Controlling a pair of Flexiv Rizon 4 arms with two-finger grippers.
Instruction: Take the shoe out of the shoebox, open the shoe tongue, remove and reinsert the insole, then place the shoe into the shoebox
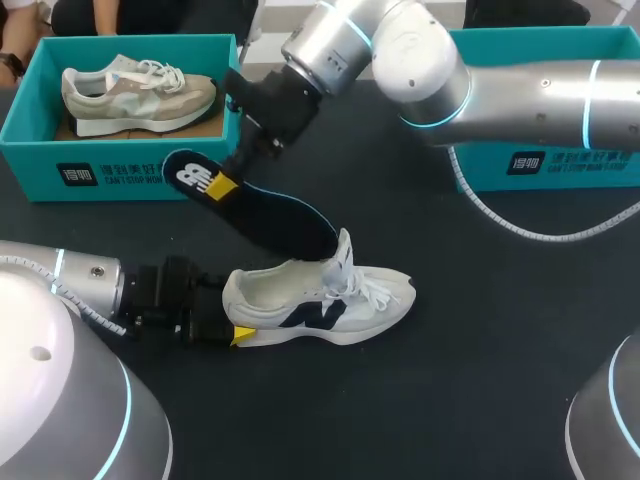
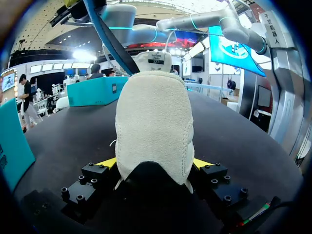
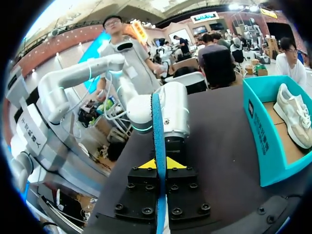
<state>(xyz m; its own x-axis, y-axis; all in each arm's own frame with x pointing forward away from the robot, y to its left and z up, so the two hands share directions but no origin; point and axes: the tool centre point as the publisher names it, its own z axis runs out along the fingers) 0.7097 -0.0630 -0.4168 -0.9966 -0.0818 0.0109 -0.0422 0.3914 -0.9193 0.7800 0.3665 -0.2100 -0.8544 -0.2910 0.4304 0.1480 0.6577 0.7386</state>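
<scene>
A white shoe [image 1: 320, 300] with a dark side logo lies on the black table, toe pointing right. My left gripper [image 1: 235, 333] has its yellow-tipped fingers against both sides of the heel [image 2: 153, 126] and is shut on it. A dark blue insole [image 1: 260, 210] with a white logo slants down from the upper left, its front end just above the far edge of the shoe's mouth. My right gripper [image 1: 222, 185] is shut on the insole near its heel end. In the right wrist view the insole [image 3: 158, 131] shows edge-on between the closed fingers [image 3: 160, 163].
A teal shoebox [image 1: 120, 165] stands at the back left with a beige shoe [image 1: 135, 95] inside. A second teal box [image 1: 560, 165] stands at the back right under my right arm. A white coiled cable [image 1: 520, 230] lies in front of it.
</scene>
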